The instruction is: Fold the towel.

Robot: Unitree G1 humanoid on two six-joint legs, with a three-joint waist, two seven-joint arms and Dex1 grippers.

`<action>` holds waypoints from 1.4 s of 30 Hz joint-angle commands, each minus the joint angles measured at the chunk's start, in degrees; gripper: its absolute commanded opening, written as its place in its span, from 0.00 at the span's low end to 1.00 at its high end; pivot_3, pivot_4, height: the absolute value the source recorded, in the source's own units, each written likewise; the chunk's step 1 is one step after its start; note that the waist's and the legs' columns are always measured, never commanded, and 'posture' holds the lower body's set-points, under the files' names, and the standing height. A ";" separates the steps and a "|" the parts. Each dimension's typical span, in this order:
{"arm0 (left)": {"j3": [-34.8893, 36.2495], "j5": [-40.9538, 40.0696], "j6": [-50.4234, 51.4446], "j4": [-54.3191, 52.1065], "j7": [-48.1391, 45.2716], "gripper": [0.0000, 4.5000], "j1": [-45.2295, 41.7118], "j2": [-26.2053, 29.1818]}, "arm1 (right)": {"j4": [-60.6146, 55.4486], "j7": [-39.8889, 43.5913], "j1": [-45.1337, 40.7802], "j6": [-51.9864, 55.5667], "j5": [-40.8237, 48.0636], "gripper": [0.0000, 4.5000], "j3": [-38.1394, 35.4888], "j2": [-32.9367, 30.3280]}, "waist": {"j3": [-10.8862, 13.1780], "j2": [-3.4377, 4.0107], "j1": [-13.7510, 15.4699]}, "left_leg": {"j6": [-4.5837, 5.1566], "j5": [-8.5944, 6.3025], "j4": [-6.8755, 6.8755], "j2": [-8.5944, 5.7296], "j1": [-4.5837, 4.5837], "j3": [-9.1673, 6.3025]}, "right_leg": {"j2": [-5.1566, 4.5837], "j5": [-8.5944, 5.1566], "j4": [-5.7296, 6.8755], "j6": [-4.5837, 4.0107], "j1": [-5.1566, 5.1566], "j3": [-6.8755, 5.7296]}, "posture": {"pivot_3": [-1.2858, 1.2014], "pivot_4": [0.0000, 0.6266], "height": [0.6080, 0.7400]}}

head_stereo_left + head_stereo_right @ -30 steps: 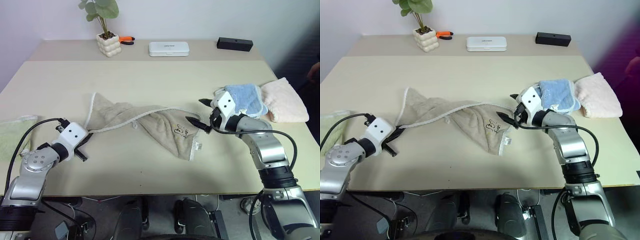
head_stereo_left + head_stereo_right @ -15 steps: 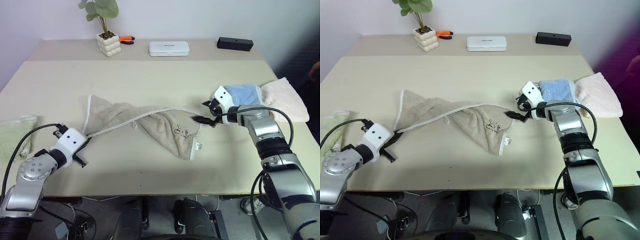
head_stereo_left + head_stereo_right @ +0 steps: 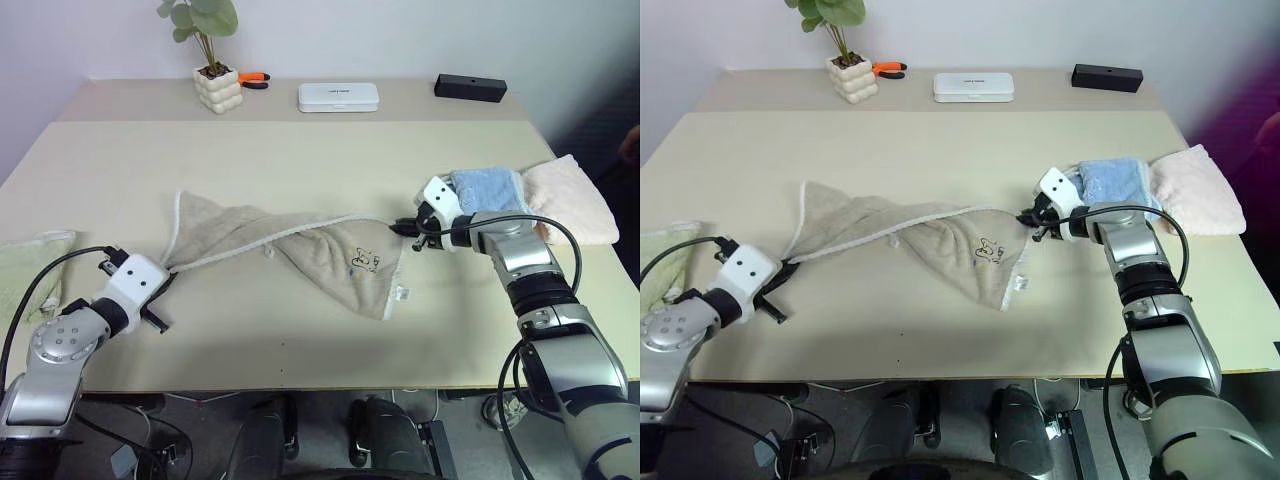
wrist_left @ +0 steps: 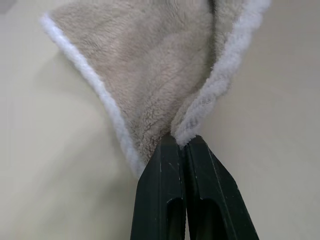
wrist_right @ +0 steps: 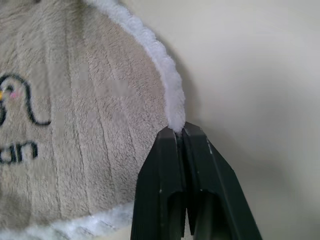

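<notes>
Terry towel [image 3: 300, 245] lies bunched and unfolded between my claws. My left claw [image 4: 181, 145] and right claw [image 5: 179, 131] each pinch a trimmed edge. Spreading and folding remain.

A beige table [image 3: 300, 150] spans the frame. Along its far edge, at upper left, a leafy plant [image 3: 200, 18] stands in a knobbly white pot [image 3: 217, 89], with orange-handled pliers [image 3: 254, 79] just beside it. A flat white case [image 3: 338, 97] lies top centre, a black box [image 3: 470, 88] upper right. At right, a folded blue towel [image 3: 490, 198] rests against a pink one [image 3: 570, 200]. A green towel [image 3: 22, 268] lies at the left edge.
</notes>
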 commanded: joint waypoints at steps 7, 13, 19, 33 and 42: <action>3.57 5.06 -7.85 23.56 16.23 0.00 -38.15 3.79 | 11.81 -19.61 -24.45 -17.23 -2.33 0.00 -7.94 -1.19 | 0.09 -0.09 0.04 | -0.03 0.03 0.00 -0.01 -0.09 0.04 | 0.02 0.00 -0.03 0.02 -0.06 0.00 | 0.52 0.24 1.00; 6.58 1.18 -10.62 25.31 11.99 0.00 -42.55 9.07 | 4.49 -9.89 -24.51 -19.86 1.66 0.00 -9.35 -2.42 | 0.09 -0.09 -0.72 | 0.00 0.02 -0.28 -0.01 -0.08 0.31 | 0.02 -0.02 -0.16 0.12 -0.12 0.05 | 0.52 0.24 1.00; 15.69 -5.85 -5.31 6.98 3.43 0.00 -16.94 8.57 | -17.77 2.89 -7.35 -8.70 8.49 0.00 -8.29 -4.91 | 0.10 -0.07 -1.37 | 0.01 0.02 -0.08 0.02 -0.04 0.27 | 0.01 -0.01 -0.10 0.11 -0.09 0.12 | 0.52 0.24 1.00; 28.10 -16.20 7.75 -17.27 -14.99 0.00 24.62 5.44 | -44.53 19.30 22.69 12.09 18.79 0.00 -8.25 -20.29 | 0.13 -0.01 0.14 | 0.36 -0.30 0.00 0.08 0.10 0.03 | -0.09 0.04 -0.20 -0.07 0.03 0.11 | 0.52 0.24 1.00; 14.77 -4.30 1.53 2.74 -4.67 0.00 3.15 6.69 | -22.45 6.28 9.55 -0.55 5.18 0.00 -2.13 -9.14 | 0.11 -0.01 0.11 | 0.08 -0.07 0.02 0.04 0.07 0.19 | 0.03 0.08 -0.10 -0.05 0.00 0.11 | 0.52 0.24 1.00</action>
